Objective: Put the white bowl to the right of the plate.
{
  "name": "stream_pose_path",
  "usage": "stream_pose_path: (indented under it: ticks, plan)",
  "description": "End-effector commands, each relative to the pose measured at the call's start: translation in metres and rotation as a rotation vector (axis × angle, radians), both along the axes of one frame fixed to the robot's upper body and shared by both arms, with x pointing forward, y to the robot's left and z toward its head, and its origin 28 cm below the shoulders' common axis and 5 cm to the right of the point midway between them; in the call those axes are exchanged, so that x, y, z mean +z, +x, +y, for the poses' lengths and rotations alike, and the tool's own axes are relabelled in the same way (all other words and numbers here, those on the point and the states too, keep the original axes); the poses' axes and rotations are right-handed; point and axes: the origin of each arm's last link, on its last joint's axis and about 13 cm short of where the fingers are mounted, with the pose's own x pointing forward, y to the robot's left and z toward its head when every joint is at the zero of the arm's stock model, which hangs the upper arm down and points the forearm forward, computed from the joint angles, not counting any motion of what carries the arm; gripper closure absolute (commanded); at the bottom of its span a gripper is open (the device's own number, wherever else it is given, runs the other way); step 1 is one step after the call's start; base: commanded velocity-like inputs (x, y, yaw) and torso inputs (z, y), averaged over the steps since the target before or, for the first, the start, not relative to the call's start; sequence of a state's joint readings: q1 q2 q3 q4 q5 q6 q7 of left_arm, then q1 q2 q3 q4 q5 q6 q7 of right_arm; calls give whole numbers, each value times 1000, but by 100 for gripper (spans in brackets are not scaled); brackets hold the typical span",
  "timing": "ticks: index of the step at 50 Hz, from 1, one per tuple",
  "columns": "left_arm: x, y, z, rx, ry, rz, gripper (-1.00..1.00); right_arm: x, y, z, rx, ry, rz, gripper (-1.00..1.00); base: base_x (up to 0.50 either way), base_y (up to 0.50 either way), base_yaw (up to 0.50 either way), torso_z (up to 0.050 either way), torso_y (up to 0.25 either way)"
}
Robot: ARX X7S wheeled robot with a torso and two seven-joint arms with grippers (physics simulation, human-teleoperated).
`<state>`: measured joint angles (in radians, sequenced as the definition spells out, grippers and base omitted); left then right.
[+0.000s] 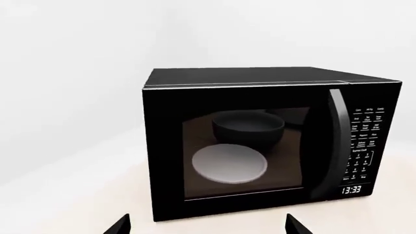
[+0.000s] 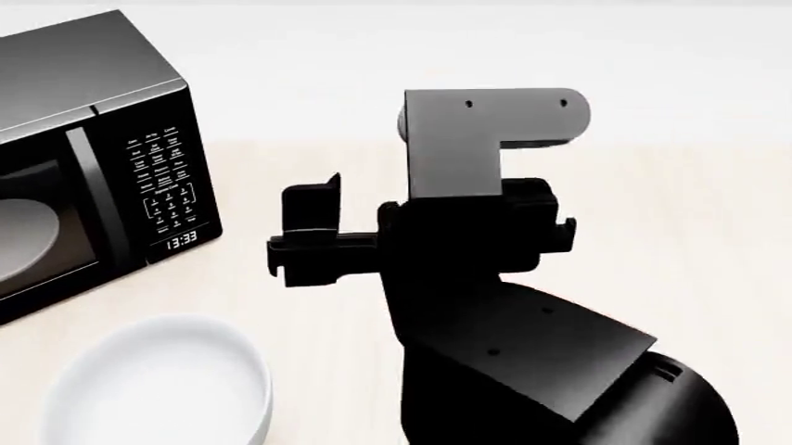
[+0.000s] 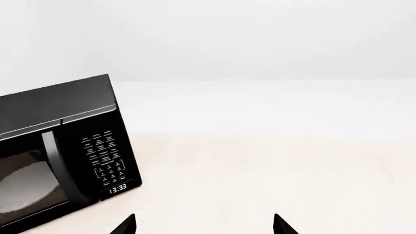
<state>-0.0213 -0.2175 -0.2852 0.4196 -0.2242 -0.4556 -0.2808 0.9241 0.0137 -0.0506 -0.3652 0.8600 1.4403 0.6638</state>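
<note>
The white bowl [image 2: 161, 382] is plain, glossy and deep, with thick rounded walls and no markings. It sits on the pale surface [image 2: 693, 241] in front of the black microwave [image 2: 87, 158], at the head view's lower left. Left gripper [image 1: 206, 228] and right gripper [image 3: 204, 226] stand wide and empty.

Glossy white bowl [image 2: 161, 385]; glossy black microwave [image 2: 87, 158] on matt pale table [image 2: 693, 241].

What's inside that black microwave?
Through the microwave door's window: a pale round turntable disc, and above it what seems a reflected bowl shape. The cavity's far corners and anything behind are hidden by dark glass.
</note>
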Motion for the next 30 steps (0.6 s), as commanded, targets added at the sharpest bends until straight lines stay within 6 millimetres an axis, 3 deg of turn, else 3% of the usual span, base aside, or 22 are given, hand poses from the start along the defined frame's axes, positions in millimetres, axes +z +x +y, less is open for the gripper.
stream_pose_path:
  ticks: [1, 30]
  plan:
    - [3, -12, 11, 63, -9, -37, -100, 14, 10, 62, 110, -126, 220, -100, 0, 0, 0, 0, 0]
    - [10, -26, 18, 118, -13, -78, -100, -2, 33, 92, 138, -165, 516, -100, 0, 0, 0, 0, 0]
